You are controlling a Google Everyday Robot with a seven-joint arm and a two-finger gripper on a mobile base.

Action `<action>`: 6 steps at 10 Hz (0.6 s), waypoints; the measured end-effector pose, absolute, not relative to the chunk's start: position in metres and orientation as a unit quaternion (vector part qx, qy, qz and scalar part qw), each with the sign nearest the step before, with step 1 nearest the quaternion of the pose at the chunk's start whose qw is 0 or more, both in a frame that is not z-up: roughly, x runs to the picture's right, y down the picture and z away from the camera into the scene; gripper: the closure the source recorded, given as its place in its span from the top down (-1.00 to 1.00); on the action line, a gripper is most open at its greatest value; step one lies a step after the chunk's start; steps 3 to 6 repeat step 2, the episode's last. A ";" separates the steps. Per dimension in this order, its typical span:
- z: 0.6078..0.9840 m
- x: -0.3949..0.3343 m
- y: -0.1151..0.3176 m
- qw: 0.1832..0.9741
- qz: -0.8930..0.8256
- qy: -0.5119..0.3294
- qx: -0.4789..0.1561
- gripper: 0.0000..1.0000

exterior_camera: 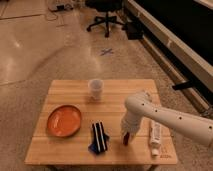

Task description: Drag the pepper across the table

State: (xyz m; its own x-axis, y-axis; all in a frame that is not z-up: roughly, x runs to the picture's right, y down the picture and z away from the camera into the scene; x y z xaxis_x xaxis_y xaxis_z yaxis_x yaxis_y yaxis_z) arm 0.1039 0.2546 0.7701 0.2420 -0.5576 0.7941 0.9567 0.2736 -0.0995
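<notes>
The pepper [125,140], small and dark red, lies on the light wooden table [65,152] toward the front right, right under my arm's end. My gripper [127,134] hangs down from the white arm [165,117] and sits on or just above the pepper, partly hiding it. I cannot tell whether it touches the pepper.
An orange plate [64,120] lies at the left. A dark blue striped cloth [99,136] lies left of the gripper. A white tube [155,138] lies to its right. A clear cup [95,89] stands at the back middle. An office chair [106,15] stands on the floor behind.
</notes>
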 end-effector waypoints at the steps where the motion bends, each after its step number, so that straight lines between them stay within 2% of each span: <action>1: 0.770 0.103 0.255 0.726 -0.521 -0.329 -0.304 0.26; 6: 0.770 0.103 0.255 0.726 -0.521 -0.329 -0.304 0.26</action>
